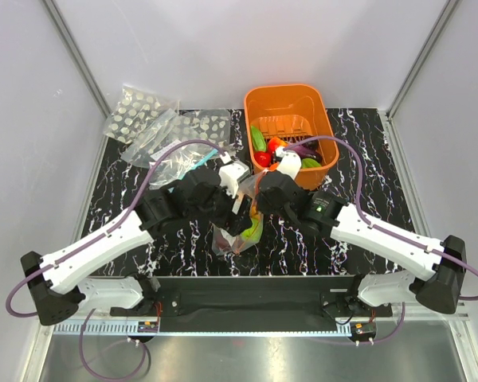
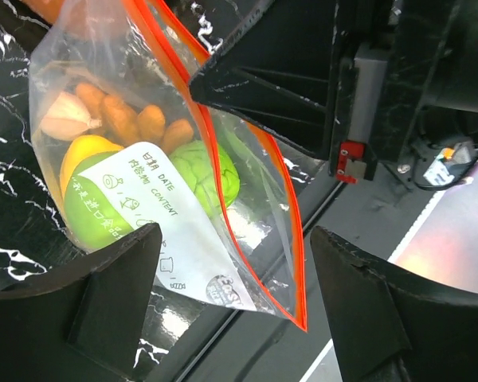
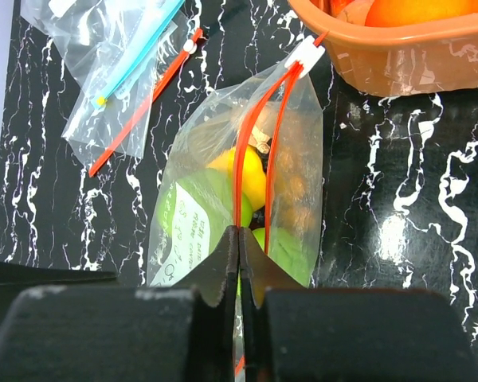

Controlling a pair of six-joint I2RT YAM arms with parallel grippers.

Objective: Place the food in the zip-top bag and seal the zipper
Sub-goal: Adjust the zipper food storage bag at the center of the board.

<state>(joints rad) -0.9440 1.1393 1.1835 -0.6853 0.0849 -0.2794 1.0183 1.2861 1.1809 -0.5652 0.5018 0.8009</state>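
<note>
The clear zip-top bag (image 1: 237, 236) hangs between my two arms, with yellow, green and orange food (image 2: 215, 171) inside. My right gripper (image 3: 240, 232) is shut on one side of the bag's mouth, on the red-orange zipper (image 3: 243, 159). The two zip strips stand apart, so the mouth is open, and a white slider (image 3: 307, 54) sits at the far end. My left gripper (image 2: 235, 235) is open, one finger on each side of the bag, not touching it. More food (image 1: 271, 147) lies in the basket.
The orange basket (image 1: 291, 119) stands at the back right, close behind the bag. Spotted bags (image 1: 139, 111) and a blue-stripped bag (image 3: 135, 60) lie at the back left. The two arms are close together over the black marbled mat (image 1: 366, 167).
</note>
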